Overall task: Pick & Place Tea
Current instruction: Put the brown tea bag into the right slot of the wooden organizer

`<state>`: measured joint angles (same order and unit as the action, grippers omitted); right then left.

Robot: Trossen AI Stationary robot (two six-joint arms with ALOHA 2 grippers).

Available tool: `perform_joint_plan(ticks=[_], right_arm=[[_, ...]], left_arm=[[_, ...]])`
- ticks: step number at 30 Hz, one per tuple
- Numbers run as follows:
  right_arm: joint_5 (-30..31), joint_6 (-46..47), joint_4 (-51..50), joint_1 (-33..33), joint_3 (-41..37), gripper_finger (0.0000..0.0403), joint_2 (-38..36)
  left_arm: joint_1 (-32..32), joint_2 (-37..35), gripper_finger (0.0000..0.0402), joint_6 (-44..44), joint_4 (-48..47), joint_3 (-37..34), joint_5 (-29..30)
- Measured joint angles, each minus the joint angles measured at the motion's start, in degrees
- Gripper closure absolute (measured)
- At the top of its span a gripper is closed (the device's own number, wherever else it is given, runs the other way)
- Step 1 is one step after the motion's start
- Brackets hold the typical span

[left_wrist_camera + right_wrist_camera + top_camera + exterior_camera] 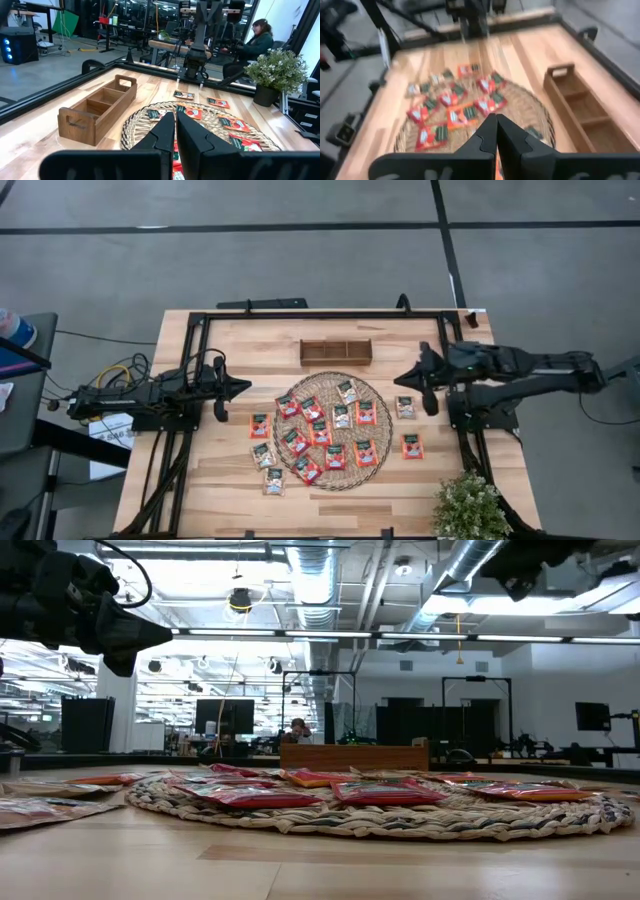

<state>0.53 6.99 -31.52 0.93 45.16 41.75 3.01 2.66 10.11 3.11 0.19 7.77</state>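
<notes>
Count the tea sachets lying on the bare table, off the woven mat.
5. Left of the mat: left red sachet, left pale sachet, second left pale sachet. Right of it: right pale sachet, right red sachet. None seems hidden.

Bare pale wooden tabletop (230, 480) lies open along the near edge. Scattered red-orange and pale flat tea sachets (321, 432) crowd the round woven mat (372, 396); the brown wooden three-compartment tray (336, 352) blocks behind, and a small green potted plant (469, 507) fills the near right corner.

We see two matte black arms of blocky jointed segments. The left tool (240, 388) and right tool (404, 373) end in wedge-shaped black fingers (162, 134). Black cables loop along the left arm at the frame's left.
</notes>
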Motion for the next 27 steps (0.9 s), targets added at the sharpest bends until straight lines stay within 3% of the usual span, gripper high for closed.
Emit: perform_joint_plan(ticks=[8,11,15,19,27], right_arm=[[0.03,0.05,-3.25,-2.85,8.93,0.0403,15.58],[0.01,1.18,-10.74,-4.27,11.43,0.0403,19.94],[-0.75,10.76,-28.72,-6.52,13.78,0.0403,24.72],[-3.62,12.65,-39.0,-6.92,13.49,0.0403,27.12],[-5.04,11.51,-40.12,-4.59,11.63,0.0372,27.52]], left_arm=[[0.01,0.0,0.0394,-0.04,0.0,0.02,-0.02],[0.01,0.0,0.0394,-0.02,-0.07,0.01,-0.46],[0.02,0.0,0.0393,-0.07,-0.23,0.01,-1.8],[0.02,0.0,0.0393,-0.09,-0.29,0.0,-1.9],[0.02,0.0,0.0393,-0.13,-0.37,0.0,-1.92]])
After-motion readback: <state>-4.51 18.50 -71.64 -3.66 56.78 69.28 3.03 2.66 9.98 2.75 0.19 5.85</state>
